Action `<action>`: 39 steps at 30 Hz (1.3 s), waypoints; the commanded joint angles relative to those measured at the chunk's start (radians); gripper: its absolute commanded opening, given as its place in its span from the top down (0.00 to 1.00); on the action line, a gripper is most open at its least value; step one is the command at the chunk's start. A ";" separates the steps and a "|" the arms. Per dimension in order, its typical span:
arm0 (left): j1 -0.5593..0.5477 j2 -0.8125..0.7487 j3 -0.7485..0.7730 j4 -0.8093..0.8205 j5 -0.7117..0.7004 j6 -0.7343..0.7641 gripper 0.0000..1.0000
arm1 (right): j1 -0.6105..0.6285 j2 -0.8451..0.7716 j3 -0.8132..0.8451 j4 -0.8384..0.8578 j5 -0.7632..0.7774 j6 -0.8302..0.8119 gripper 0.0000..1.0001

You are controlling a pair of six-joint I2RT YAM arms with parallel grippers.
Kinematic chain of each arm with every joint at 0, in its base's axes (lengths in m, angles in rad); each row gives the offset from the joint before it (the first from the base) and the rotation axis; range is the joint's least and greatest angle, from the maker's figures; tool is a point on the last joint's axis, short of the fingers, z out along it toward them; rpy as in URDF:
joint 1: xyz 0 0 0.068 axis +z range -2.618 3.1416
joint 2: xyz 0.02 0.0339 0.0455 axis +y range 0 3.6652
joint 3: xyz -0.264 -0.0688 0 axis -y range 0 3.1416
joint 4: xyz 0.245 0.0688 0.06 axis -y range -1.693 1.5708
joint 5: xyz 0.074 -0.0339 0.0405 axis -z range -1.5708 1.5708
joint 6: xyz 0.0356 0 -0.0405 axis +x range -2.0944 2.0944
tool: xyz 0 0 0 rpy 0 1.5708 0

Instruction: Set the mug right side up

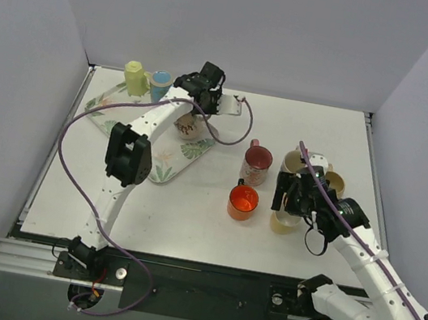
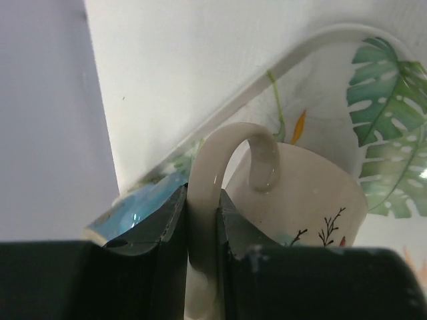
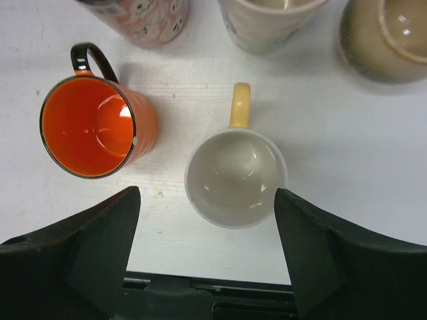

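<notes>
High rear view looks down — wrist views close inside it.

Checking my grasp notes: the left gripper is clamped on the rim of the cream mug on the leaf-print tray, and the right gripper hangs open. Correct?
No: the left gripper clamps the cream mug by its handle, not its rim, as the left wrist view shows. The rest holds.
</notes>
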 commanded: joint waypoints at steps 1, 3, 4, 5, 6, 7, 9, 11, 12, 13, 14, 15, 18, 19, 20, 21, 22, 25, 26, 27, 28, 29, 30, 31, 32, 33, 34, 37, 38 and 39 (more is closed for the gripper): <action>0.033 -0.209 0.120 0.060 -0.082 -0.402 1.00 | 0.051 -0.071 0.073 -0.012 0.185 0.001 0.24; 0.051 -0.282 0.125 -0.020 0.008 -0.535 1.00 | 0.116 -0.074 0.104 0.014 0.212 -0.011 0.23; 0.068 -0.333 0.111 -0.029 0.074 -0.575 1.00 | 0.133 -0.071 0.122 0.049 0.208 -0.014 0.23; 0.077 -0.367 0.083 -0.033 0.126 -0.670 1.00 | 0.172 -0.065 0.130 0.101 0.177 -0.026 0.23; 0.096 -0.428 0.065 -0.033 0.222 -0.720 1.00 | 0.189 -0.056 0.150 0.132 0.156 -0.031 0.23; 0.108 -0.456 0.028 -0.031 0.272 -0.785 1.00 | 0.217 -0.048 0.157 0.193 0.098 -0.037 0.23; 0.120 -0.536 -0.035 -0.020 0.383 -0.875 1.00 | 0.228 -0.038 0.167 0.332 -0.028 -0.014 0.23; 0.117 -0.606 -0.079 -0.016 0.488 -0.942 1.00 | 0.228 -0.033 0.147 0.519 -0.145 0.042 0.22; 0.117 -0.643 -0.089 -0.014 0.513 -0.991 1.00 | 0.228 -0.022 0.133 0.569 -0.170 0.076 0.22; 0.119 -0.660 -0.105 -0.016 0.556 -1.013 1.00 | 0.233 -0.006 0.131 0.653 -0.170 0.085 0.22; 0.120 -0.683 -0.110 -0.014 0.584 -1.059 1.00 | 0.234 0.002 0.135 0.678 -0.171 0.099 0.22; 0.122 -0.698 -0.130 -0.010 0.648 -1.077 1.00 | 0.239 0.022 0.145 0.725 -0.176 0.101 0.22; 0.119 -0.741 -0.168 0.015 0.763 -1.140 1.00 | 0.245 0.050 0.153 0.831 -0.223 0.144 0.10; 0.113 -0.744 -0.176 0.021 0.806 -1.140 1.00 | 0.246 0.057 0.156 0.868 -0.222 0.150 0.08; 0.107 -0.752 -0.175 0.014 0.809 -1.140 1.00 | 0.245 0.061 0.156 0.879 -0.222 0.151 0.08; 0.091 -0.752 -0.175 0.012 0.785 -1.139 1.00 | 0.245 0.059 0.158 0.888 -0.219 0.147 0.07; 0.088 -0.758 -0.176 0.013 0.788 -1.125 1.00 | 0.246 0.055 0.158 0.894 -0.224 0.139 0.07; 0.074 -0.754 -0.176 0.010 0.782 -1.113 1.00 | 0.248 0.024 0.141 0.924 -0.262 0.122 0.07; 0.071 -0.754 -0.178 0.006 0.777 -1.104 1.00 | 0.248 0.019 0.136 0.939 -0.277 0.115 0.07; 0.062 -0.752 -0.176 0.003 0.773 -1.090 1.00 | 0.246 0.013 0.128 0.946 -0.282 0.116 0.07; 0.051 -0.754 -0.176 -0.003 0.776 -1.088 1.00 | 0.248 0.013 0.125 0.971 -0.291 0.119 0.07; 0.047 -0.751 -0.176 -0.006 0.777 -1.084 1.00 | 0.246 0.022 0.128 0.980 -0.297 0.128 0.08; 0.032 -0.752 -0.175 -0.011 0.783 -1.085 1.00 | 0.246 0.044 0.145 0.983 -0.305 0.136 0.09; 0.027 -0.751 -0.172 -0.011 0.786 -1.082 1.00 | 0.249 0.062 0.151 0.993 -0.323 0.147 0.10; 0.015 -0.748 -0.164 -0.013 0.789 -1.084 1.00 | 0.251 0.085 0.171 0.991 -0.331 0.154 0.11; 0.012 -0.749 -0.162 -0.013 0.795 -1.087 1.00 | 0.253 0.102 0.180 0.993 -0.332 0.171 0.11; 0.010 -0.749 -0.156 -0.011 0.820 -1.091 1.00 | 0.253 0.126 0.194 0.988 -0.329 0.181 0.12; 0.004 -0.752 -0.145 -0.013 0.849 -1.102 1.00 | 0.257 0.145 0.201 0.983 -0.311 0.179 0.16; -0.002 -0.755 -0.148 -0.016 0.852 -1.097 1.00 | 0.260 0.142 0.193 0.993 -0.311 0.173 0.16; -0.004 -0.764 -0.158 -0.016 0.855 -1.088 1.00 | 0.262 0.140 0.188 1.000 -0.314 0.168 0.20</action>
